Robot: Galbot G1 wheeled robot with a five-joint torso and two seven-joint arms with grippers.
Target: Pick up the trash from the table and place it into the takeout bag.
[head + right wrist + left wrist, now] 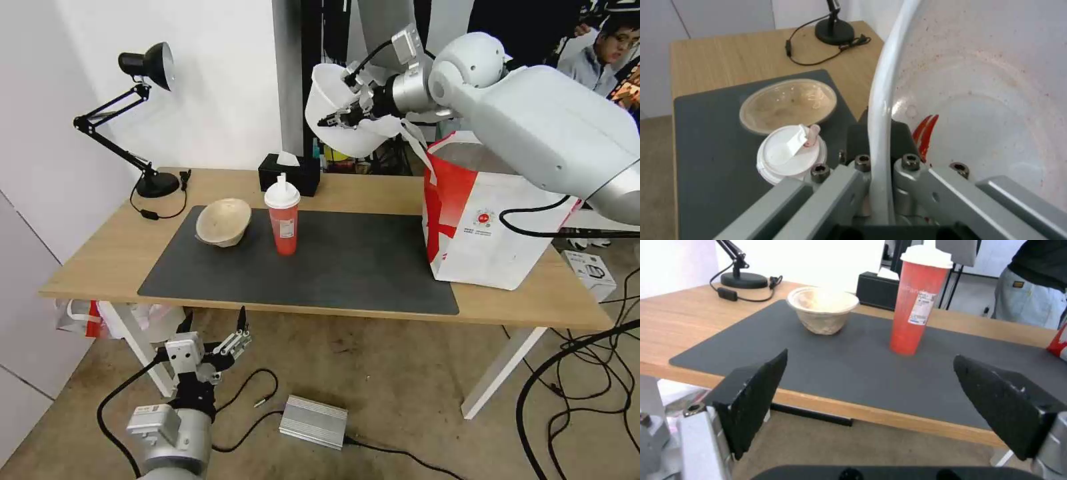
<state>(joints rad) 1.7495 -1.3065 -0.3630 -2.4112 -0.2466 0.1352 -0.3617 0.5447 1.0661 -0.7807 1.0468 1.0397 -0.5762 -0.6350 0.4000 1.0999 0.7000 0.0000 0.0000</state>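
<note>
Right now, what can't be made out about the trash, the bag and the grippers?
- Takeout bag interior: head view, hidden by its own walls and the right arm.
- White bowl contents: head view, tilted away; right wrist view cuts the bowl at the edge.
- Right gripper fingers: clamped on the bowl rim, largely hidden.
- Drink cup label: too small.

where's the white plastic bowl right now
In the head view the white bowl is up in the air, clamped by its rim in the right gripper, above the table's far edge and just left of the takeout bag.
</note>
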